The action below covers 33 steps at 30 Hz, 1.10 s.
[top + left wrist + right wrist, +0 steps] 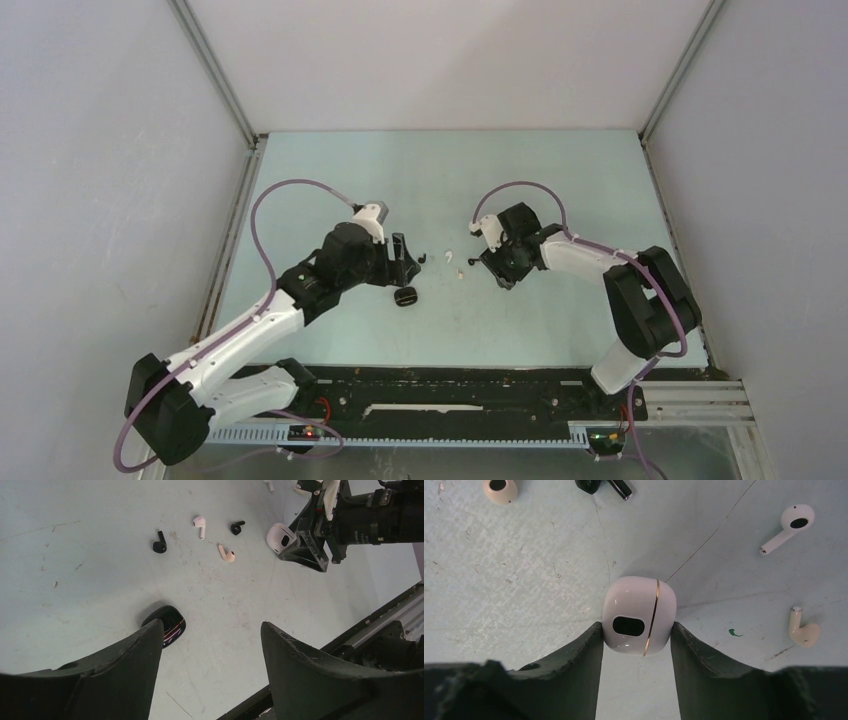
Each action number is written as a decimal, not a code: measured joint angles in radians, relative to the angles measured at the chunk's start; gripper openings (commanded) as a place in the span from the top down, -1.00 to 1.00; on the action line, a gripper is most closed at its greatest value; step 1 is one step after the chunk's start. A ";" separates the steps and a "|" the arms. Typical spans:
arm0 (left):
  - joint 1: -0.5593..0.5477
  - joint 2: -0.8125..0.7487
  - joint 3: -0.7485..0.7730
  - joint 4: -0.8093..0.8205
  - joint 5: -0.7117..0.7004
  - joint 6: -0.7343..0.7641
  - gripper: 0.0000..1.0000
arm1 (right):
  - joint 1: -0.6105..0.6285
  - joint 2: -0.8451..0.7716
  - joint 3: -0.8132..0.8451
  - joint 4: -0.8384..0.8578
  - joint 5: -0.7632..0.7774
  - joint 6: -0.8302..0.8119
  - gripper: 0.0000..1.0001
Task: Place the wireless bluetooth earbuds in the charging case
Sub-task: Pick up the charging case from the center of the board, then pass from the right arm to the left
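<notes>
My right gripper point(636, 626) is shut on a closed white charging case point(639, 611) with a gold seam, one finger touching each side; it also shows in the left wrist view point(280, 537). Tiny earbuds lie loose on the table between the arms: a black one point(159, 544), a white one point(200, 525), a second black one point(236, 527) and a beige one point(227, 555). In the right wrist view a white earbud point(788, 527) and a beige one point(803, 631) lie right of the case. My left gripper point(210, 630) is open and empty, above the table.
A glossy black charging case point(169, 622), closed, lies on the table beside my left gripper's left fingertip; it shows in the top view point(406, 296) too. A black rail point(480, 385) runs along the table's near edge. Grey walls enclose the pale green table point(450, 170).
</notes>
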 measured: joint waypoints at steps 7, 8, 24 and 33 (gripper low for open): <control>-0.006 0.039 -0.022 0.081 0.046 -0.035 -0.54 | -0.006 -0.019 0.006 -0.024 -0.026 -0.024 0.30; -0.006 0.047 -0.025 0.094 0.060 -0.044 -0.54 | -0.007 -0.046 0.002 -0.029 -0.045 -0.034 0.31; -0.033 0.184 -0.040 0.432 0.444 -0.262 -0.18 | -0.017 -0.459 -0.079 -0.081 -0.512 -0.205 0.32; -0.079 0.348 -0.027 0.534 0.589 -0.384 0.05 | 0.002 -0.506 -0.091 -0.137 -0.606 -0.259 0.32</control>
